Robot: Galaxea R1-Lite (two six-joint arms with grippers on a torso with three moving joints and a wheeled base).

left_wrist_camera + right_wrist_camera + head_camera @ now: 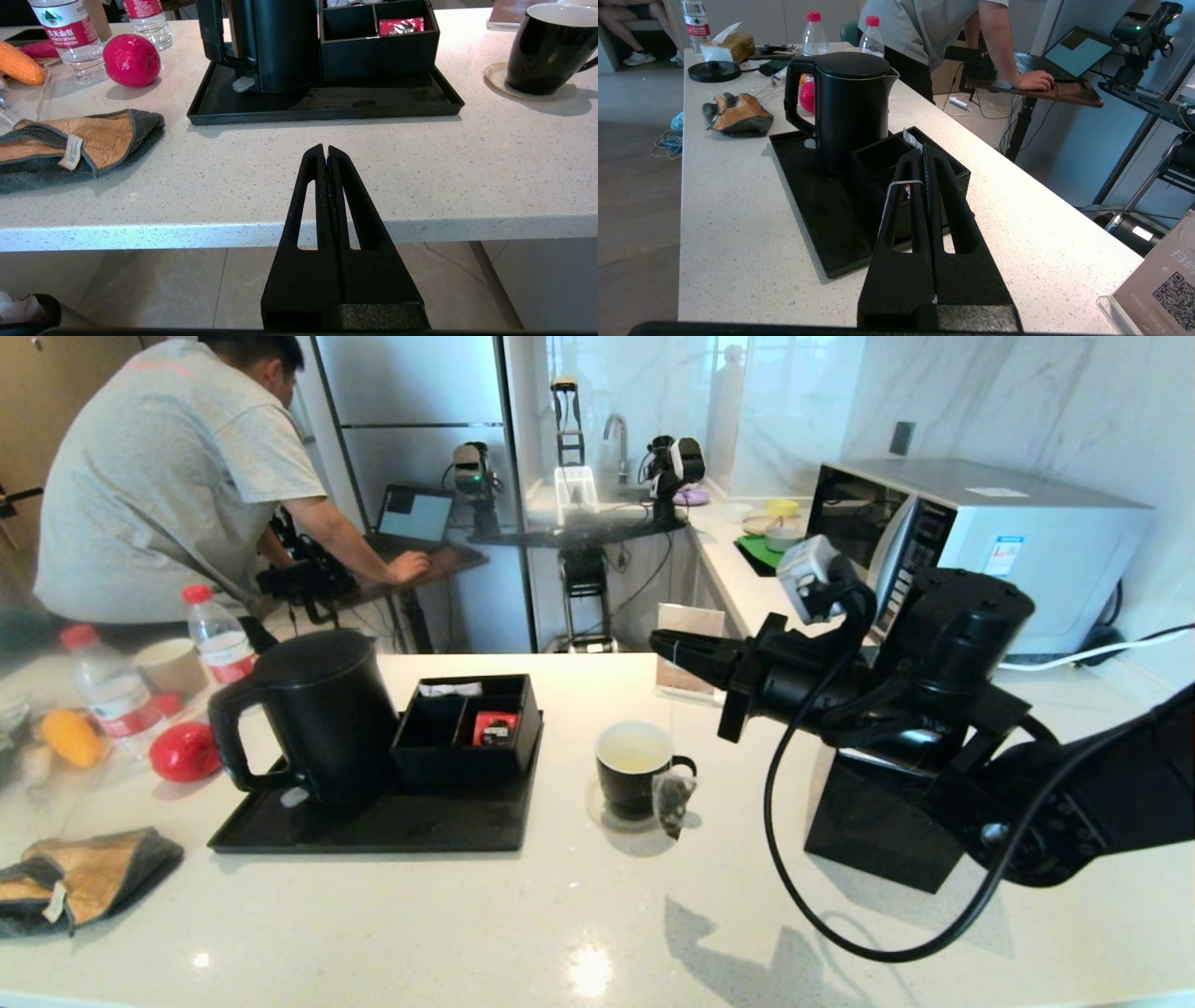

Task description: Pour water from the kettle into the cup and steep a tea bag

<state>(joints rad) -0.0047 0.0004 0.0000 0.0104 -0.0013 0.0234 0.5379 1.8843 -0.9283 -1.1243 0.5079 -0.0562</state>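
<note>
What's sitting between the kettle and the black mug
In the head view, a black divided box holding a red packet stands on the black tray between the kettle and the cup; past the tray's edge, bare counter.

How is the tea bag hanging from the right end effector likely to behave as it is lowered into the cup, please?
The tea bag probably hangs limp and swings, since only a thin string joins it to the right end effector. It looks light, so it may catch the cup rim.

Matt black kettle (317,709), glossy ceramic cup (635,770), speckled polished stone counter (560,915), terry cloth (79,877).
</note>
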